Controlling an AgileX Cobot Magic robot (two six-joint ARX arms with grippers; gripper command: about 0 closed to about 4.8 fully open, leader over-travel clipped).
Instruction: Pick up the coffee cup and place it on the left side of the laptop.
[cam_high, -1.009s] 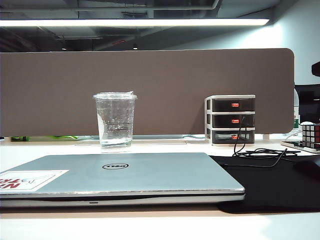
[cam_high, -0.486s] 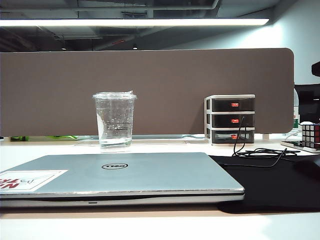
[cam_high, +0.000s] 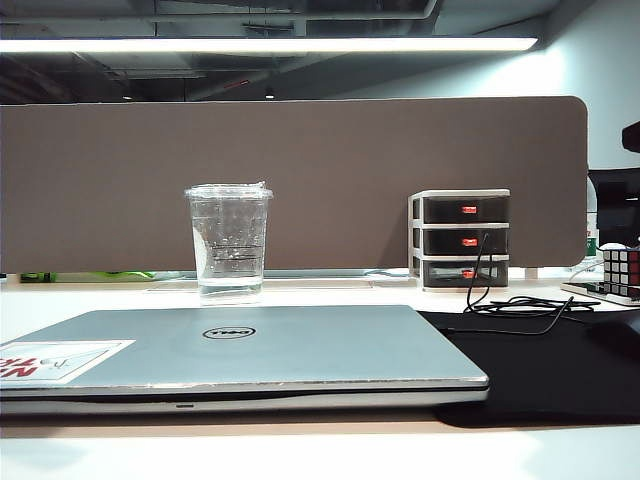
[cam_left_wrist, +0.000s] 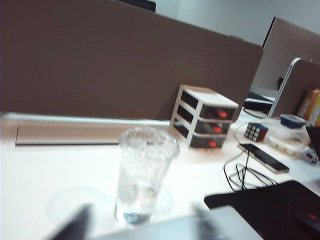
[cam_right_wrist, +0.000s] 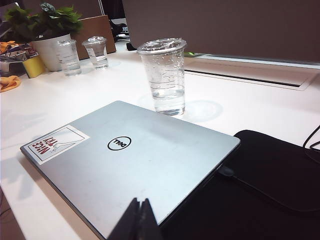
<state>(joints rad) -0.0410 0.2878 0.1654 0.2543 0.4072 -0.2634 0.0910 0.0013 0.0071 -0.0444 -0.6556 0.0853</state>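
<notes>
The coffee cup (cam_high: 229, 243), clear plastic with a flat lid and a little water inside, stands upright on the white desk just behind the shut silver laptop (cam_high: 240, 350). Neither gripper shows in the exterior view. In the blurred left wrist view my left gripper (cam_left_wrist: 138, 221) is open, its two dark fingers (cam_left_wrist: 75, 225) spread wide, with the cup (cam_left_wrist: 145, 175) ahead between them and untouched, and the laptop's edge (cam_left_wrist: 210, 227) below. My right gripper (cam_right_wrist: 140, 212) is shut on nothing, hovering off the laptop's (cam_right_wrist: 135, 155) near right corner, far from the cup (cam_right_wrist: 164, 75).
A brown partition (cam_high: 300, 180) backs the desk. A small drawer unit (cam_high: 460, 240), a black cable (cam_high: 510, 305), a black mat (cam_high: 540, 370) and a puzzle cube (cam_high: 622, 270) lie to the right. Two more cups (cam_right_wrist: 95, 50) and a potted plant (cam_right_wrist: 50, 47) stand far left.
</notes>
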